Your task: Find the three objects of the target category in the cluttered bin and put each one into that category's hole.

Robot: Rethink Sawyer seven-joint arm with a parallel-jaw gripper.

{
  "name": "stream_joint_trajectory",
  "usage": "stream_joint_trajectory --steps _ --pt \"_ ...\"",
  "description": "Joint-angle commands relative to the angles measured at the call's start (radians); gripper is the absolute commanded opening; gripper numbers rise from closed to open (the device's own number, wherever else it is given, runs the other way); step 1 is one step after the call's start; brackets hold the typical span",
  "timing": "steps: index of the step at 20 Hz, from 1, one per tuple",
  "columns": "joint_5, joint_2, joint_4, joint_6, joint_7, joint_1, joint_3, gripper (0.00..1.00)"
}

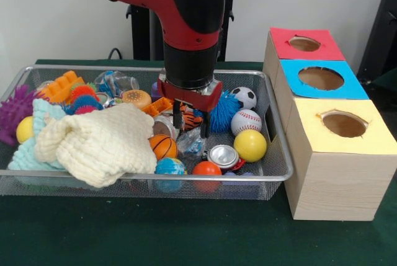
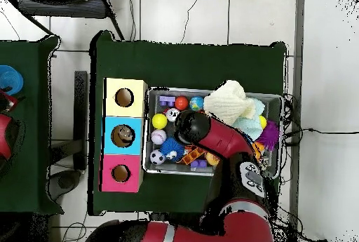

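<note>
The wire-mesh bin (image 1: 273, 176) holds a heap of toys; it also shows in the overhead view (image 2: 163, 92). My gripper (image 1: 190, 132) points straight down into the bin's middle, its fingers (image 1: 177, 118) apart. A crumpled clear bottle (image 1: 191, 144) lies right under the fingertips, and I cannot tell whether they touch it. A second clear bottle with a bluish label (image 1: 118, 83) lies at the back left. No third bottle shows. In the overhead view the arm (image 2: 193, 125) hides the gripper.
Three wooden boxes with holes stand right of the bin: red top (image 1: 304, 44), blue top (image 1: 321, 78), yellow top (image 1: 344, 123). A cream cloth (image 1: 99, 142) covers the front left. A shiny can (image 1: 223, 155), a yellow ball (image 1: 250, 146) and a baseball (image 1: 246, 121) lie near the gripper.
</note>
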Motion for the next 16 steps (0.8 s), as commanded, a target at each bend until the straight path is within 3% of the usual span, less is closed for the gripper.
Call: stream_joint_trajectory --steps 1,9,16 --pt "-0.052 0.042 -0.037 -0.024 0.061 -0.025 0.092 1.00" --pt "-0.047 0.055 -0.052 0.021 0.054 -0.040 0.110 1.00" --pt "-0.050 0.087 -0.050 -0.021 0.058 -0.047 0.130 1.00"
